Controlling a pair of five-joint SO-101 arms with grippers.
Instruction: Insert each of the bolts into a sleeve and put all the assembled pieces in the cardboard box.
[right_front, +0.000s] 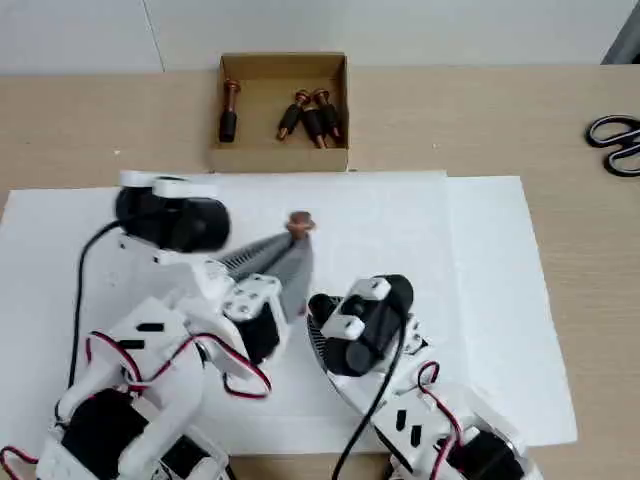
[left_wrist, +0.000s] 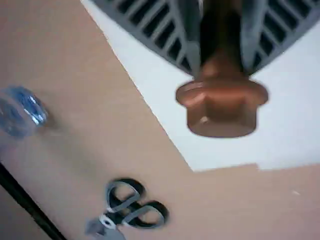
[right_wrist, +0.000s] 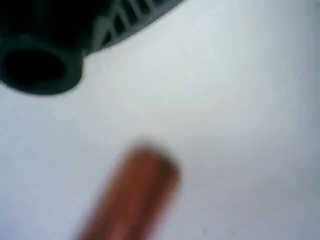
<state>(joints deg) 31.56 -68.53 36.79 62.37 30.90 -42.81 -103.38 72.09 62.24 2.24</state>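
I log the left gripper (right_front: 291, 244) clamped on a copper bolt (left_wrist: 222, 107) just behind its head, over the white paper (right_front: 480, 260) short of the cardboard box (right_front: 281, 159), likely for mating with the black sleeve (right_wrist: 37, 67) beside the right gripper (right_front: 316, 340), whose state I cannot tell.

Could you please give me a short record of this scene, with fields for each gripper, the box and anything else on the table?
left gripper: shut on a copper bolt, held over the white paper, head toward the box
right gripper: shut on a black sleeve, its open end apart from the bolt's shank
cardboard box: at the far side of the table, four assembled pieces inside
other: scissors on the bare table beside the paper
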